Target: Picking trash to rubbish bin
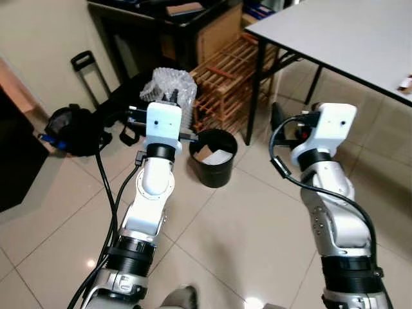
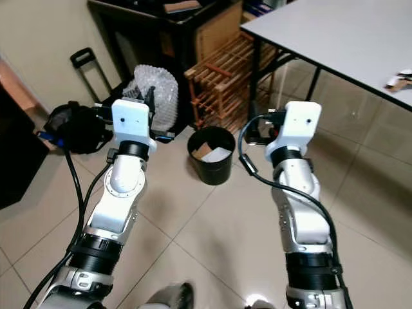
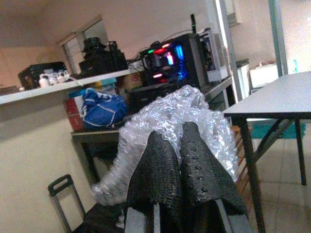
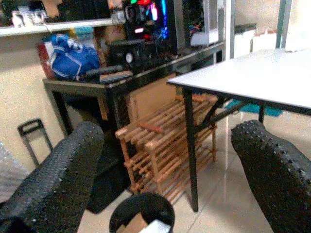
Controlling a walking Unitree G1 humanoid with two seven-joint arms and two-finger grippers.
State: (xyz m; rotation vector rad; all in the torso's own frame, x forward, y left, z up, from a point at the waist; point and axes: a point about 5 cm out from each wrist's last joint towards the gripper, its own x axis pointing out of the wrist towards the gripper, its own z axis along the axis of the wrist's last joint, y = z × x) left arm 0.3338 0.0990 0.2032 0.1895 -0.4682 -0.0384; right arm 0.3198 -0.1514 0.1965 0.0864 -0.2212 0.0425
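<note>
A crumpled wad of clear bubble wrap [image 1: 168, 85] is held up in the air by my left gripper [image 3: 174, 132], whose fingers are shut on it. It hangs left of and above the black round rubbish bin [image 1: 213, 162], which stands on the tiled floor with paper and cardboard scraps inside. My right gripper [image 4: 167, 130] is raised to the right of the bin [image 4: 141, 213], its fingers wide open and holding nothing. The bubble wrap [image 3: 170, 114] spreads out behind the left fingertips.
A wooden slatted rack [image 1: 225, 80] stands just behind the bin, beside a dark desk. A grey folding table [image 1: 341, 32] reaches in from the right with black legs near the bin. A black bag [image 1: 74, 129] and a trolley handle [image 1: 90, 67] are at the left wall.
</note>
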